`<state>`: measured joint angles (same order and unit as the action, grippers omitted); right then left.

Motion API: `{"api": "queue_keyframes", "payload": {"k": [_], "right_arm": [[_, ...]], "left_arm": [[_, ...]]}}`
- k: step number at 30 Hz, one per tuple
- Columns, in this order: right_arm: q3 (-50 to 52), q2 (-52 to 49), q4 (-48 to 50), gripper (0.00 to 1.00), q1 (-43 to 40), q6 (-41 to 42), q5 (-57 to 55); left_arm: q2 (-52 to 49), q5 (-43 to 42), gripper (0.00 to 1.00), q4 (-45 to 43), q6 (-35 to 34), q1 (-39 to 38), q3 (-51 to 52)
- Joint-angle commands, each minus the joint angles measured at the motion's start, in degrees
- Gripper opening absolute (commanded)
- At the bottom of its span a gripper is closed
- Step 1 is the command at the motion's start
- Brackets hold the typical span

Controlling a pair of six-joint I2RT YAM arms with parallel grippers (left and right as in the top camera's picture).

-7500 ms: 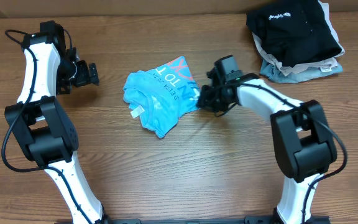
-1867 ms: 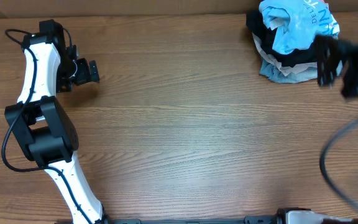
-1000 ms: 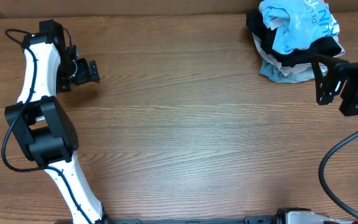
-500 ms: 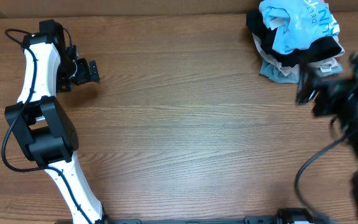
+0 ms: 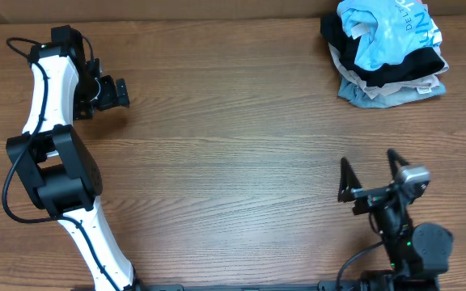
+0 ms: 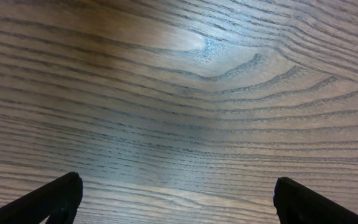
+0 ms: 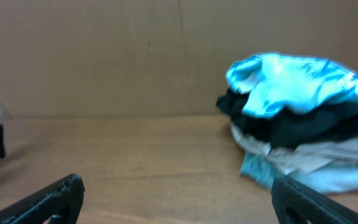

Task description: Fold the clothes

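Note:
The clothes, a sky-blue T-shirt (image 5: 387, 32) with white print, lie bunched on top of a pile at the table's far right corner; the right wrist view shows the T-shirt (image 7: 297, 84) from the side. My right gripper (image 5: 369, 171) stands open near the front right of the table, well away from the pile, nothing between its fingers. Over bare wood at the far left my left gripper (image 5: 121, 93) is open and empty. In the left wrist view only wood grain lies between the fingertips (image 6: 58, 196).
Under the blue shirt lies a black garment (image 5: 391, 69), then beige and grey-blue folded garments (image 5: 379, 90). A brown cardboard wall (image 7: 135, 56) runs along the table's back edge. The left arm (image 5: 43, 121) stretches along the left side.
The right arm has swung back from beside the pile to the front right of the table, gripper open. The blue shirt stays on the pile. The left arm has not moved.

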<state>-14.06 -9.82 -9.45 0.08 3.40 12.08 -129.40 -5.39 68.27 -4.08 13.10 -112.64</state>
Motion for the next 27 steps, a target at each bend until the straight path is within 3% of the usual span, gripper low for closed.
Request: {"api": "queue_keyframes", "payload": {"k": [1, 21, 27], "right_arm": [[4.0, 4.0, 1.8, 1.0, -0.1, 1.4, 2.9], [11.8, 8.0, 2.0, 1.0, -0.1, 1.4, 3.0], [13.6, 9.7, 6.4, 1.0, -0.1, 1.3, 2.9]], "left_arm": [[-0.6, -0.4, 1.0, 0.0, 0.7, -0.5, 0.1], [-0.6, -0.4, 1.0, 0.0, 0.7, -0.5, 0.1], [-0.6, -0.4, 1.0, 0.0, 0.7, -0.5, 0.1]]}}
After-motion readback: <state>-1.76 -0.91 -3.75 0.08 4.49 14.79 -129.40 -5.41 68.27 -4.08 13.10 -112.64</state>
